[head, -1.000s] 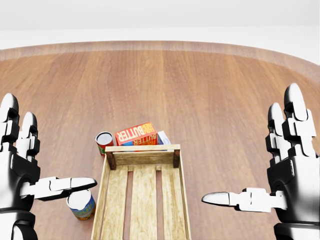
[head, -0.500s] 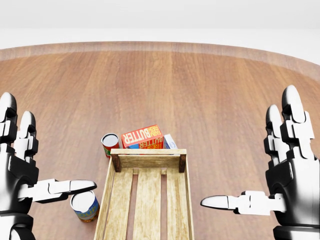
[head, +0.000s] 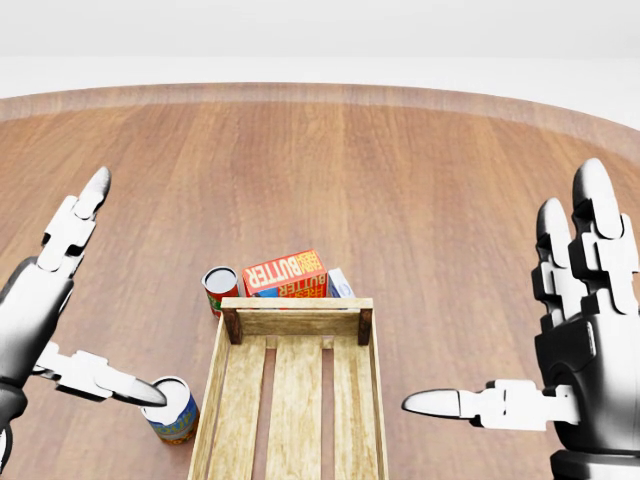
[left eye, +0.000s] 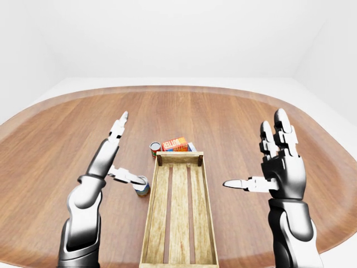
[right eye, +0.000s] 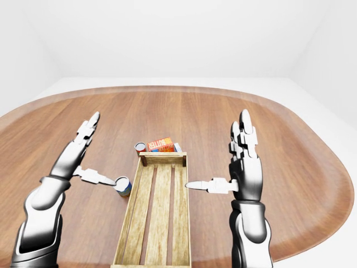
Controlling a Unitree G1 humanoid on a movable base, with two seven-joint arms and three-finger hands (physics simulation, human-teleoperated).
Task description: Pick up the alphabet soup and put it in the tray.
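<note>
A can with a blue, orange and white label, the alphabet soup point(head: 172, 410), stands on the wooden table just left of the long wooden tray point(head: 297, 303). My left hand point(head: 125, 290) is open. Its fingers point up and away, and its thumb tip point(head: 150, 395) is at the can's top rim, touching or nearly so. My right hand point(head: 500, 290) is open and empty, held upright to the right of the tray with its thumb pointing at it. The tray holds nothing.
A red can point(head: 220, 287), an orange butter box point(head: 286, 272) and a blue-and-white box point(head: 340, 283) lie against the tray's far end. The round table's edge point(left eye: 184, 87) curves across the top of the views.
My left hand has tipped away from me, its fingers now stretched up and to the right and its thumb lowered onto the soup can's rim. Earlier the camera shifted slightly. The right hand has hardly moved.
</note>
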